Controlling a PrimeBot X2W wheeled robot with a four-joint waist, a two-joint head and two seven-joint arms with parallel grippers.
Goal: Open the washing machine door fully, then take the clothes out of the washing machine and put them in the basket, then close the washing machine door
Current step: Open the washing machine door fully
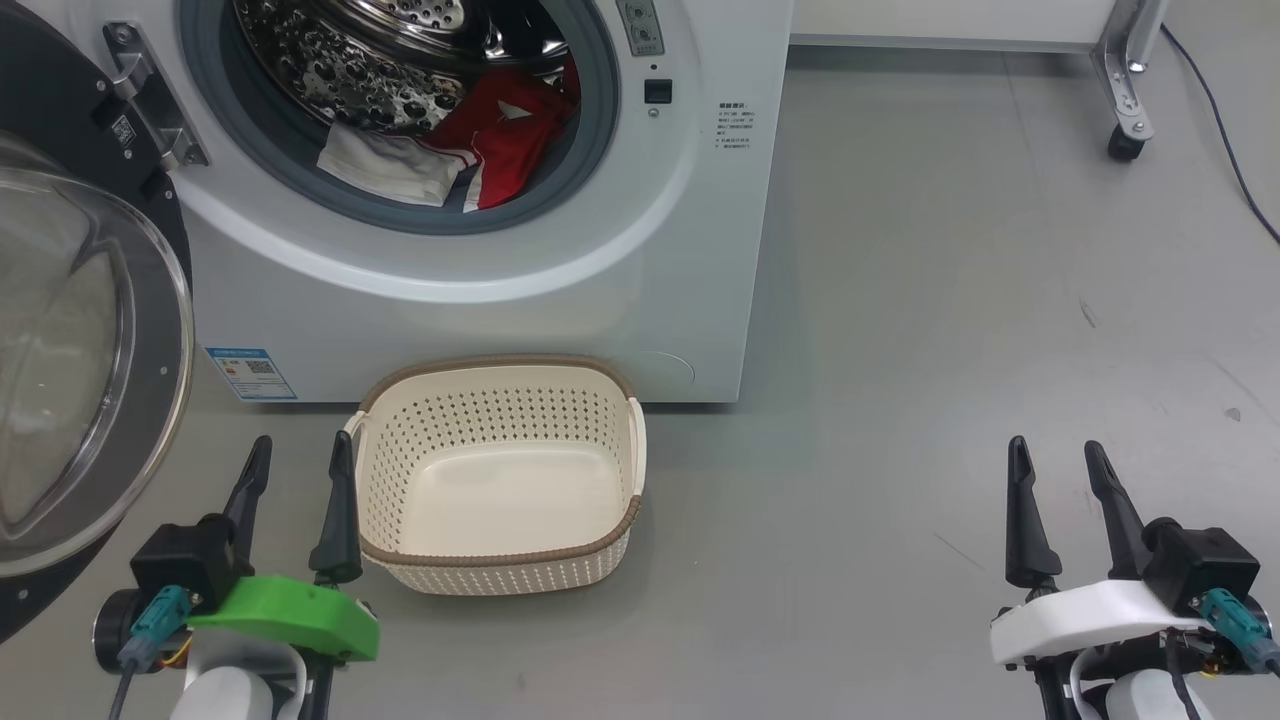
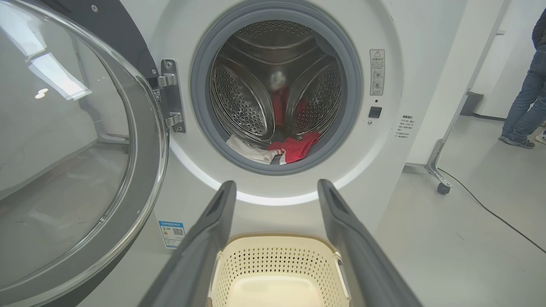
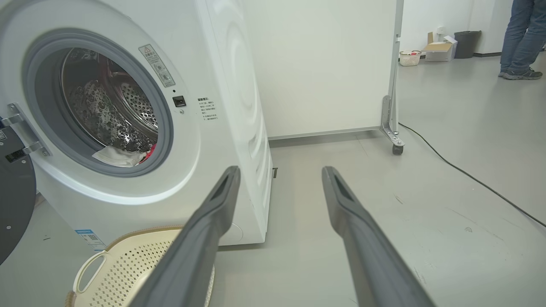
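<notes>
The white washing machine (image 1: 620, 260) stands ahead with its door (image 1: 90, 370) swung open to the left, black rim and glass bowl facing me. Clothes lie at the drum's front lip: a red garment (image 1: 500, 135) and a white one (image 1: 385, 165) beside it. The cream basket (image 1: 500, 475) sits on the floor right below the opening, with nothing in it. My left gripper (image 1: 300, 465) is open, low at the basket's left edge, holding nothing. My right gripper (image 1: 1058, 465) is open over bare floor to the right. The left wrist view looks past the left fingers (image 2: 213, 230) at the drum (image 2: 277, 94).
Grey floor spreads to the right of the machine. A white partition on a wheeled metal foot (image 1: 1125, 100) stands behind, with a dark cable (image 1: 1225, 130) trailing across the floor. A person's legs (image 3: 518, 38) stand far off, near a bin and boxes.
</notes>
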